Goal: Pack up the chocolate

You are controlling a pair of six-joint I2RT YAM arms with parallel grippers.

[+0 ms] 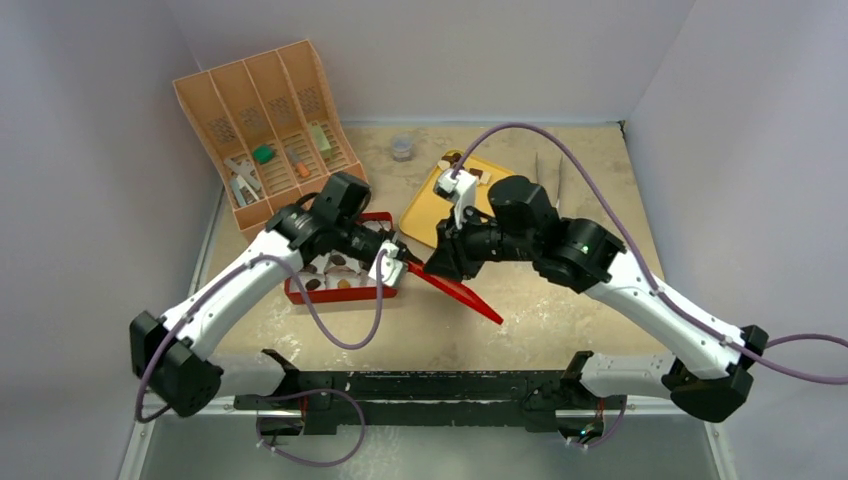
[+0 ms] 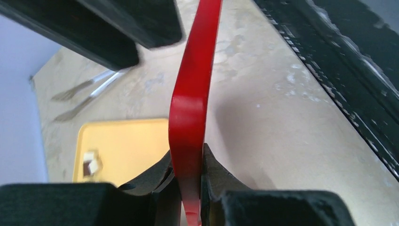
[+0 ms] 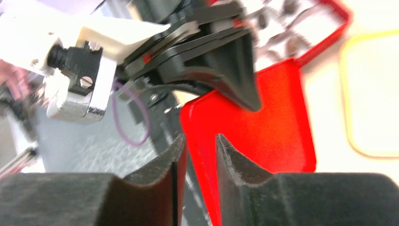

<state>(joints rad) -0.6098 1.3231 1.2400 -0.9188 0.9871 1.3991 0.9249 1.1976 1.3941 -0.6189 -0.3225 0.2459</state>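
Dark chocolate pieces [image 1: 313, 284] lie in a red box [image 1: 300, 292] under the left arm, and a few more sit on a yellow tray [image 1: 425, 215] further back. The table [image 1: 560, 290] is sandy and mottled, with pale walls around it. The left gripper [image 2: 188, 162] has its jaws pinching the red lid [image 2: 190, 117]. The right gripper [image 3: 200, 146] has its jaws slightly apart at the lid's edge; whether they grip it I cannot tell.

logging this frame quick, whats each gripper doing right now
left gripper: closed on the red lid
right gripper: open, lid edge seen in the gap, not clamped
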